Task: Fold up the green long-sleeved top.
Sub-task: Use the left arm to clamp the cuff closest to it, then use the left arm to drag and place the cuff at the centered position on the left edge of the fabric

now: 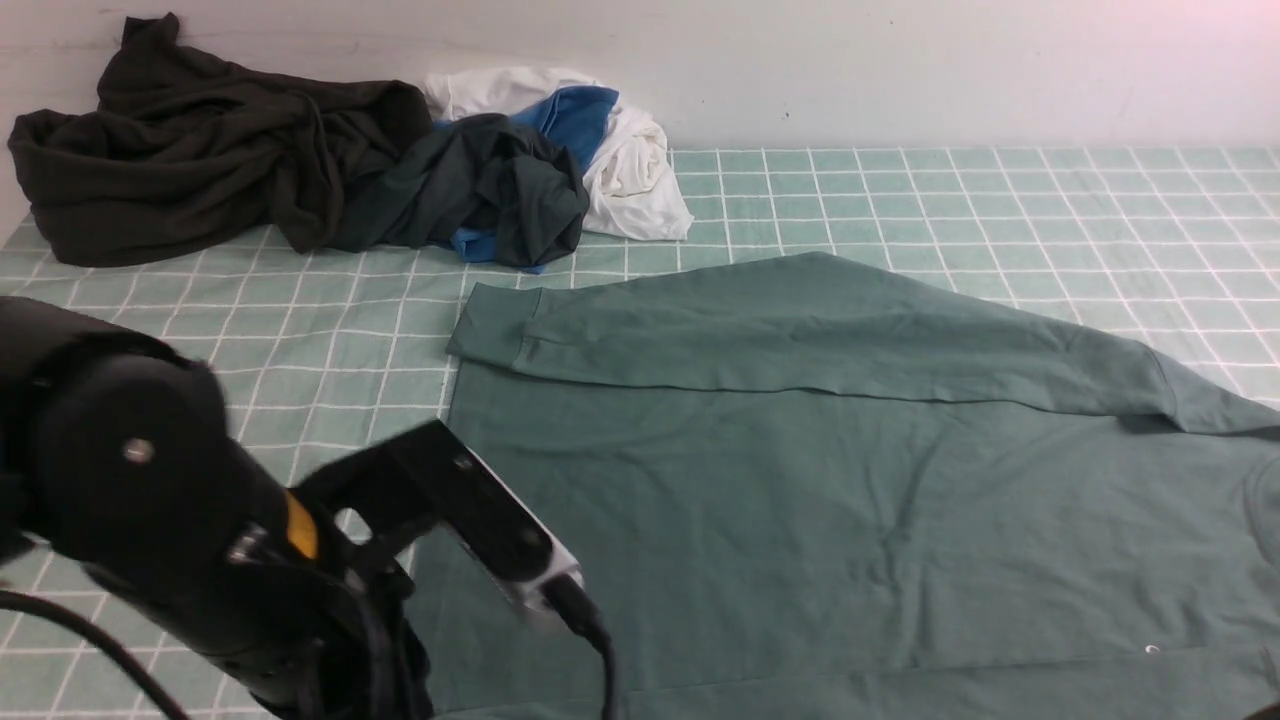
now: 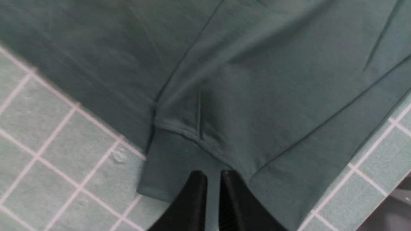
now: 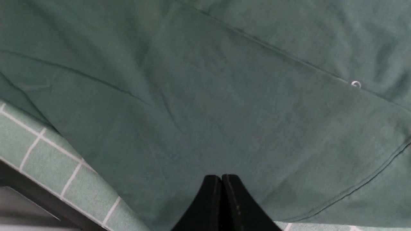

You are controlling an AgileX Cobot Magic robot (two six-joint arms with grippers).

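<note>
The green long-sleeved top (image 1: 800, 500) is lying flat on the checked green table cover (image 1: 900, 200), filling the near and right part of the front view and running off its right edge.

Nearest the camera, the left arm (image 1: 150, 500) is reaching in at the lower left, over the top's near left corner. In the left wrist view, the left gripper (image 2: 212, 175) is hanging over a ribbed sleeve cuff (image 2: 167, 160) that is resting half on the cover and half on the garment. Its fingertips are standing a narrow slit apart, and it cannot be told whether any cloth is caught between them.

In the right wrist view, the right gripper (image 3: 221, 178) is hovering over smooth fabric close to the table's near edge. Its fingertips are pressing together, with no cloth showing between them. A small white ring (image 3: 355, 84) is sitting on a seam beyond it.

Farther out, the other sleeve (image 1: 800, 330) is lying folded across the body, its cuff pointing to the left.

At the far left, a dark brown garment (image 1: 200, 150), a dark green and blue garment (image 1: 480, 190) and a white garment (image 1: 630, 170) are lying heaped together against the pale wall (image 1: 900, 70), just behind the top.
</note>
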